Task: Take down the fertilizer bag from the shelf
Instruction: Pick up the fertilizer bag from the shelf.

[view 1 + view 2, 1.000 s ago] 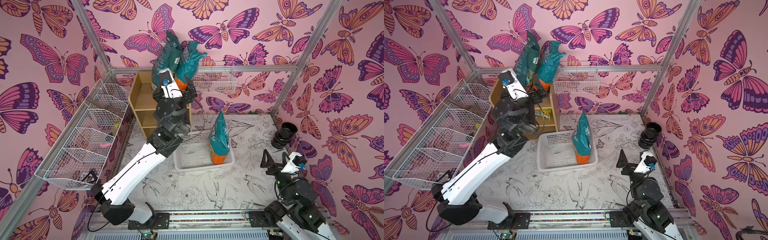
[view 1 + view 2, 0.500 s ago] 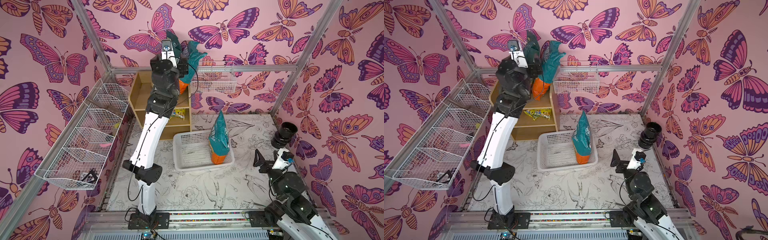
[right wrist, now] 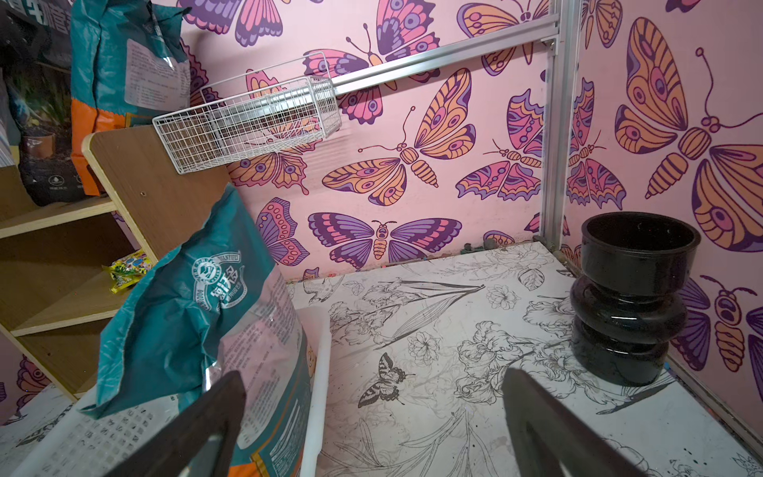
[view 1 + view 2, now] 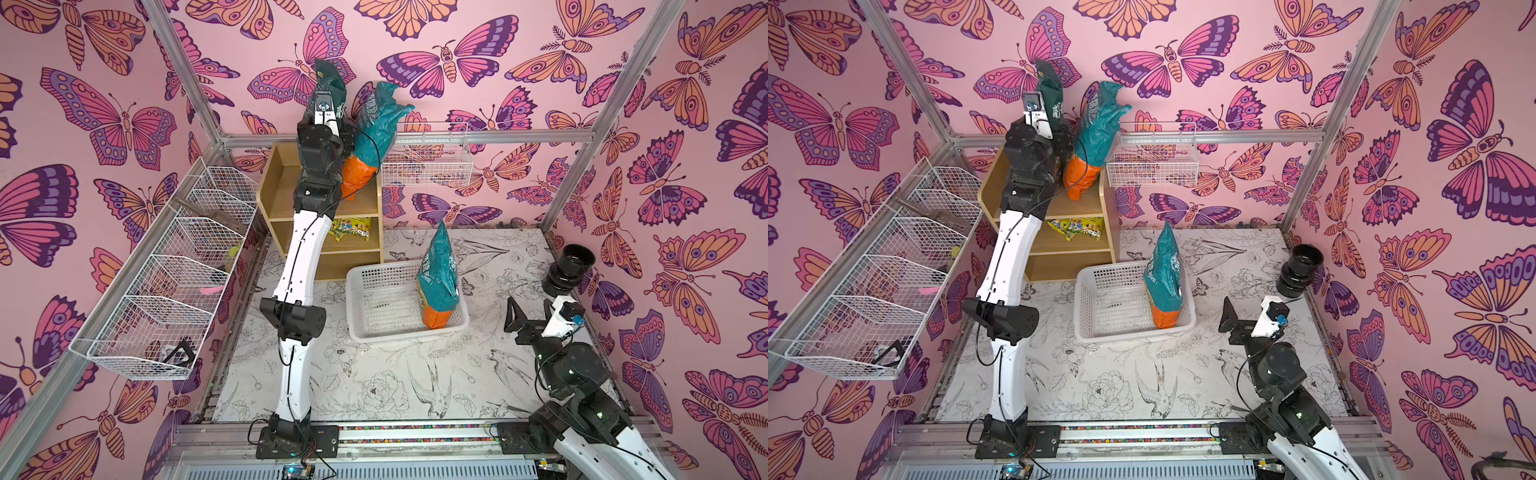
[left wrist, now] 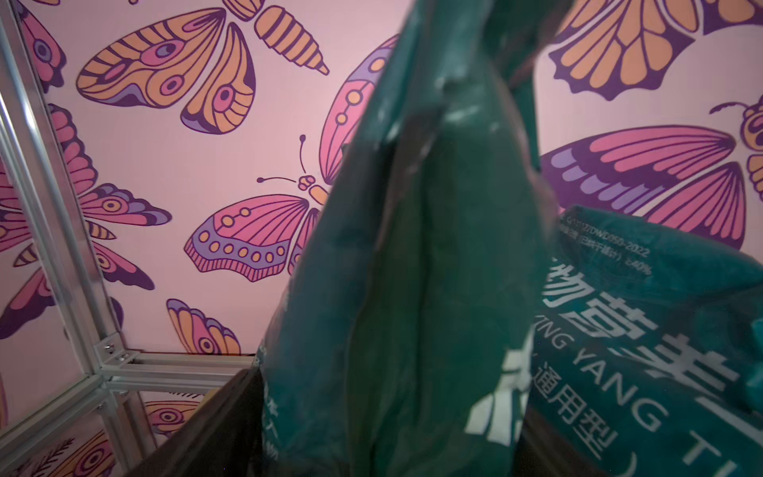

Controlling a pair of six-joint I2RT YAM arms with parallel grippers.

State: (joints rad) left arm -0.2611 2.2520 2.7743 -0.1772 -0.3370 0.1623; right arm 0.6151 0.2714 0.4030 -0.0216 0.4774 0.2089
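1. High up at the top tier of the shelf: left gripper, close in on the dark green fertilizer bag.
2. In the left wrist view, bag filling the gap between the two dark fingers; cannot tell whether pinched or only flanked.
3. Standing upright on that top tier, straight ahead of the left gripper and rising above it in both top views.
4. Just beside, to that gripper's right: teal and orange bag, on the same tier, against the dark green one.
5. Below that gripper: middle tier with a yellow packet.
6. Well above the table: right gripper, fingers spread wide, nothing between them.
7. From the right gripper, fertilizer bag well apart: high up, ahead and off to the left.
8. Near the right gripper, ahead and left: white basket holding a second teal bag, upright.
9. Ahead and right of it: black pot.
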